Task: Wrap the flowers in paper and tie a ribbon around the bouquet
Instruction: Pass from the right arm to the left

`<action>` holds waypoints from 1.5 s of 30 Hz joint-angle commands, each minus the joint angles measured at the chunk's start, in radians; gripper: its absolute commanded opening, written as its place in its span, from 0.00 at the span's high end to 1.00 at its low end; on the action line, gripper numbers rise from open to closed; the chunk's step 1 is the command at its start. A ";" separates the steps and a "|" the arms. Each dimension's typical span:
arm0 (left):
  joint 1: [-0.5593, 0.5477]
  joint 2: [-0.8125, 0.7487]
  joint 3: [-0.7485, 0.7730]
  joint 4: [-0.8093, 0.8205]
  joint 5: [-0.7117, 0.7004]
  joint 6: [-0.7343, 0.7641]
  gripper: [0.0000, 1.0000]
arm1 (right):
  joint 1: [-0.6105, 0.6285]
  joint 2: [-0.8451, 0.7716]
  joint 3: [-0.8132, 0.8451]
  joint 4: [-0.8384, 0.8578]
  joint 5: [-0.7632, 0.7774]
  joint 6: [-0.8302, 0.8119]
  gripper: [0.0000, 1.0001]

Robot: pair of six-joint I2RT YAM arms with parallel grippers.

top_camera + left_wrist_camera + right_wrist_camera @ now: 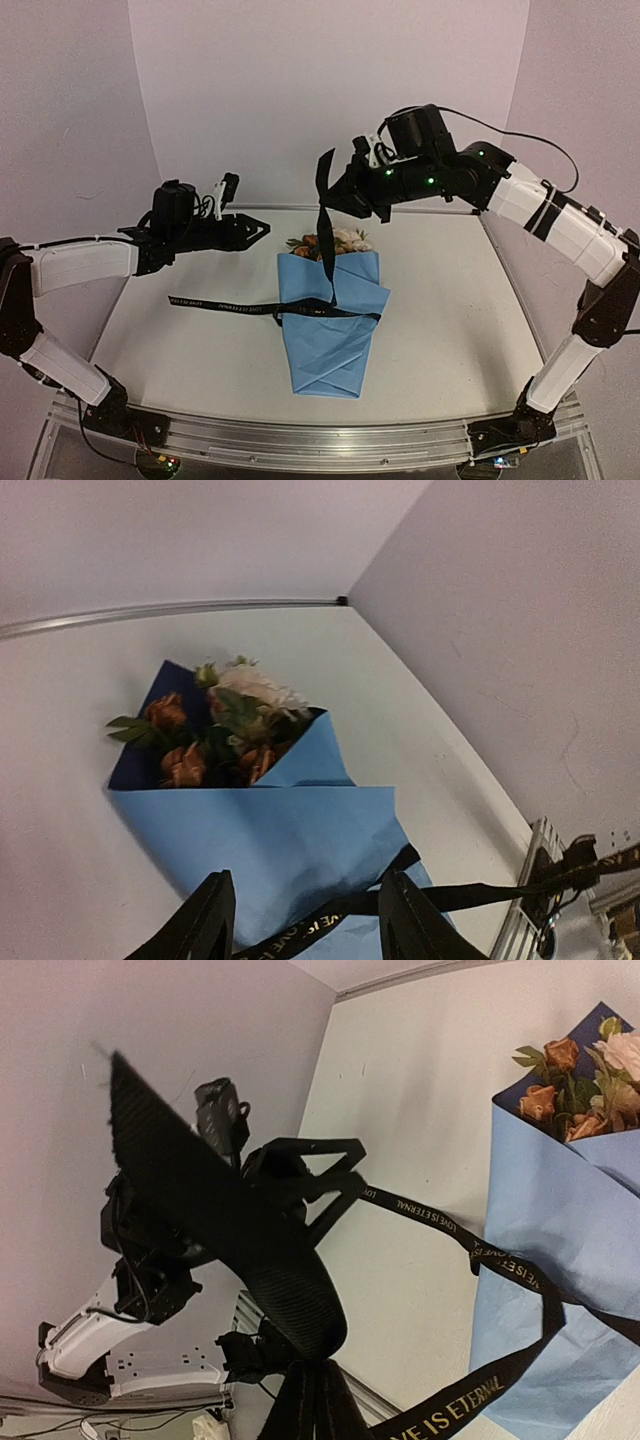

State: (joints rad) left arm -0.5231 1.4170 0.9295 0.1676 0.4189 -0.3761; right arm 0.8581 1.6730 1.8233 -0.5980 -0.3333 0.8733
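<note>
The bouquet (330, 325) lies wrapped on the table (170, 345) with the ribbon (225, 305) crossed over its waist, one tail flat toward my released, empty left gripper (262, 230), the other lifted in my clenched right gripper (336, 198), so knotting seems left.

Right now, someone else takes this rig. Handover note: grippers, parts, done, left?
Left gripper: open, empty, in the air left of the bouquet.
Right gripper: shut on one end of the ribbon, raised above the flowers.
Ribbon: crosses the bouquet's middle; the other end lies flat on the table, to the left.
Done: flowers are wrapped.
Left: no finished knot or bow shows; the ribbon needs tying.
</note>
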 commanded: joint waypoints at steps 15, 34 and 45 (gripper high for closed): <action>-0.125 0.095 0.151 0.173 0.316 0.172 0.39 | -0.022 -0.028 -0.346 0.167 0.211 0.078 1.00; -0.127 0.260 0.327 0.027 0.475 0.200 0.48 | -0.019 -0.030 -0.309 0.228 -0.151 0.035 1.00; -0.137 0.318 0.365 0.061 0.500 0.179 0.61 | -0.019 -0.011 -0.292 0.163 -0.204 -0.044 1.00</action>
State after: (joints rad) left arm -0.6527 1.7103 1.2272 0.1774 0.8854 -0.1909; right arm 0.8345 1.6699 1.4944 -0.4173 -0.5068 0.8832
